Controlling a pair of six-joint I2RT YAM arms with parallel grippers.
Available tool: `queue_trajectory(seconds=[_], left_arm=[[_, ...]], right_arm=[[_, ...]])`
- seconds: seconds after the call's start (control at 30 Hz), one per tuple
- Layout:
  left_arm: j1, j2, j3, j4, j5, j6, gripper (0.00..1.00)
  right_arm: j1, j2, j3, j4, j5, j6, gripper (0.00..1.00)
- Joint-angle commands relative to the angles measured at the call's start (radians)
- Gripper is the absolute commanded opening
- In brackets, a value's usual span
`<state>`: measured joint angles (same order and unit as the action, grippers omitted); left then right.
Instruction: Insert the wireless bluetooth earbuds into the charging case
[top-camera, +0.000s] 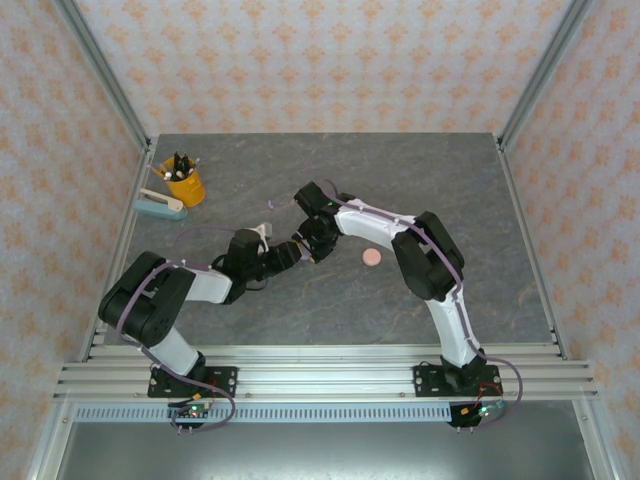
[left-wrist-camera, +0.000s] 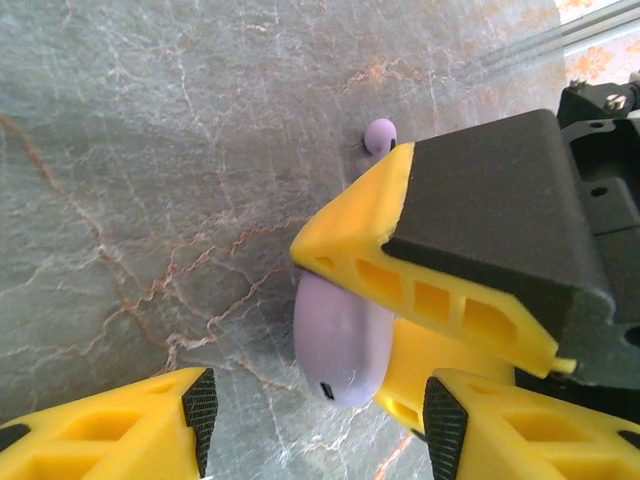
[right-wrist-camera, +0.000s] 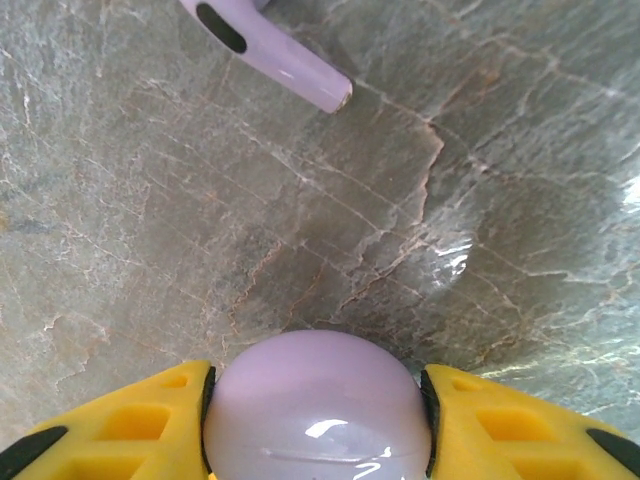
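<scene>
**Right pincer (right-wrist-camera: 318, 400) holds the lilac case (right-wrist-camera: 318, 425); a lilac earbud (right-wrist-camera: 270, 50) lies out on the table (right-wrist-camera: 450, 200)**

Right wrist view: The right pincer is closed tight on the lilac case. One yellow finger (right-wrist-camera: 90, 428) presses on each side of the round case. The case sits low in the picture, right by the camera. The lilac earbud lies flat on the grey table, well apart from the case. It is far past the case and a bit to the left in this picture. Nothing touches the bud. Its stem has a dark slot on it.

Left wrist view: The left pincer (left-wrist-camera: 320, 400) has its two yellow fingers spread apart and grips nothing. The lilac case (left-wrist-camera: 338, 340) hangs in front of them. Its low end is between the two tips, with a gap on each side, so the pads do not touch it. A yellow finger of the right pincer lies across the top of the case. The lilac earbud (left-wrist-camera: 380, 135) looks like a small round bump on the table. It is beyond the case, up past that finger, and apart from the case.

Top view: The left pincer (top-camera: 293, 254) and the right pincer (top-camera: 316, 247) meet tip to tip near the middle of the table. The lilac case shows as a small lilac patch between them. A pink round case (top-camera: 371, 258) lies on the table near that spot, on the right arm's side. A yellow cup (top-camera: 184, 186) stands well apart from it, far back on the left arm's side.
</scene>
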<state>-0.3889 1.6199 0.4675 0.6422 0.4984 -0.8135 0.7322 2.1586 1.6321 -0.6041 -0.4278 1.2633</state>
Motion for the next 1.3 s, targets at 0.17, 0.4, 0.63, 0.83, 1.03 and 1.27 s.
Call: queue_trajectory(seconds=[0.17,0.4,0.63,0.83,1.03,1.27], left_arm=[[-0.024,0.042,0.051,0.055,0.003,-0.003,0.56],[-0.027,0.055,0.059,0.065,-0.008,-0.009,0.52],[-0.026,0.068,0.072,0.077,-0.015,-0.015,0.46],[-0.027,0.074,0.083,0.078,-0.014,-0.015,0.42],[-0.032,0.080,0.087,0.079,-0.018,-0.015,0.38],[-0.043,0.077,0.094,0.064,-0.040,-0.013,0.50]], right_arm=[[-0.005,0.014,0.011,0.030,-0.023,0.028,0.48],[-0.005,0.003,-0.006,0.043,-0.032,0.033,0.48],[-0.005,-0.008,-0.026,0.051,-0.038,0.036,0.47],[-0.006,-0.011,-0.032,0.058,-0.043,0.039,0.47],[-0.005,-0.015,-0.033,0.062,-0.046,0.041,0.47],[-0.005,-0.022,-0.044,0.074,-0.053,0.047,0.47]])
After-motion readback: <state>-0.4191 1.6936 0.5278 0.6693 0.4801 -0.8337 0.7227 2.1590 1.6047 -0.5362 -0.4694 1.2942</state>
